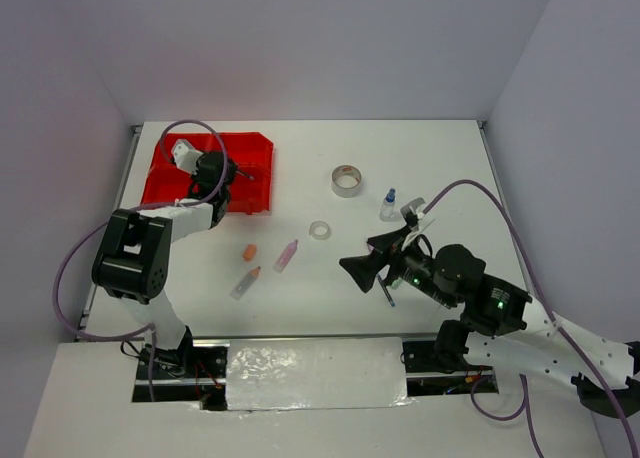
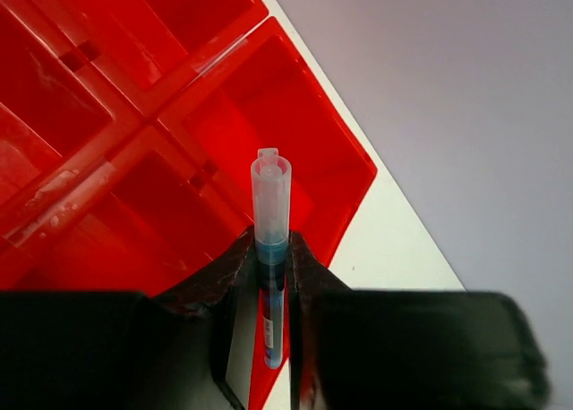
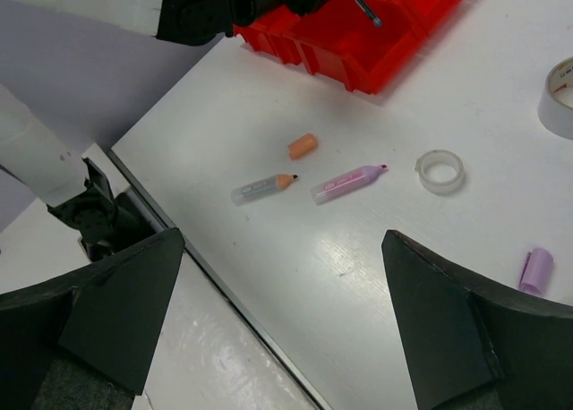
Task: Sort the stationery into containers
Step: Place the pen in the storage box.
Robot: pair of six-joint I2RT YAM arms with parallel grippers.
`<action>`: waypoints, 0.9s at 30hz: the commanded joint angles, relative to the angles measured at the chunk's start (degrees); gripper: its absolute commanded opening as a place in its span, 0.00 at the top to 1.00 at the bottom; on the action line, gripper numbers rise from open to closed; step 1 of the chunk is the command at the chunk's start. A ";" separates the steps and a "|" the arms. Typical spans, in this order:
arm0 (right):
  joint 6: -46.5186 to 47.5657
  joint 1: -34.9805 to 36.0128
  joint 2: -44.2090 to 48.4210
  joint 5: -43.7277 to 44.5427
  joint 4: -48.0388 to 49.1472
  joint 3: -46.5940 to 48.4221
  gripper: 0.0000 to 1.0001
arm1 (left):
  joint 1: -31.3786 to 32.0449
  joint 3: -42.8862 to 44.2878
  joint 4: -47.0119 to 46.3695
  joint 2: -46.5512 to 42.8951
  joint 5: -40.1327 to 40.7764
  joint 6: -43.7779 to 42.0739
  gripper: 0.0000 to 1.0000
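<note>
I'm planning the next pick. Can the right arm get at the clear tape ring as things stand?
Probably yes. The right arm's fingers stand wide open above the table, the tape ring lies flat just ahead of them, clear of the pink marker, nothing in between.

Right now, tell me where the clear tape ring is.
Top view: the clear tape ring lies centrally, just right of the pink marker, on the near side of the grey tape roll.
</note>
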State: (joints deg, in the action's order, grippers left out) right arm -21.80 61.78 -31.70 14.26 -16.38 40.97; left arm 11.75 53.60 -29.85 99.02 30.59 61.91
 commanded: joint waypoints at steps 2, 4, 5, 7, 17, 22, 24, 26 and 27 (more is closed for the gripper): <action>0.97 -0.08 1.73 0.24 -1.11 3.59 0.00 | -0.32 -0.78 -7.33 1.17 -0.62 2.16 0.70; 1.15 -0.17 1.56 0.42 -1.11 4.12 0.00 | -0.32 -1.48 -8.12 1.61 -0.62 1.81 0.63; 1.24 -0.08 1.21 0.50 -1.11 4.29 0.00 | -0.32 -1.57 -7.95 1.70 -0.88 1.81 0.61; 1.50 -0.08 0.94 0.50 -1.11 4.47 0.00 | -0.32 -2.10 -7.86 1.52 -1.84 1.64 0.52; 1.94 -0.08 -1.25 3.31 -1.28 5.08 0.00 | -0.32 -2.98 -2.69 -6.02 -4.31 2.25 0.18; -0.69 -2.79 -7.22 6.75 -6.36 6.49 0.00 | -0.32 5.88 17.12 -13.67 -4.92 0.15 0.03; -2.79 -8.56 -11.86 2.90 -9.26 7.37 0.00 | -0.32 10.89 23.14 -16.56 -5.62 -1.95 0.02; -3.24 -13.24 -15.30 -1.58 -11.29 7.63 0.00 | -0.32 13.53 30.00 -18.77 -7.82 -4.24 0.01; -3.25 -16.83 -16.97 -1.95 -13.39 7.55 0.00 | -0.32 15.98 33.24 -20.78 -8.96 -6.52 0.01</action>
State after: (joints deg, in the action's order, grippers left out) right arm -23.20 51.07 -44.51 15.59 -23.38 46.87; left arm 11.42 64.23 -8.03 83.64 24.43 60.71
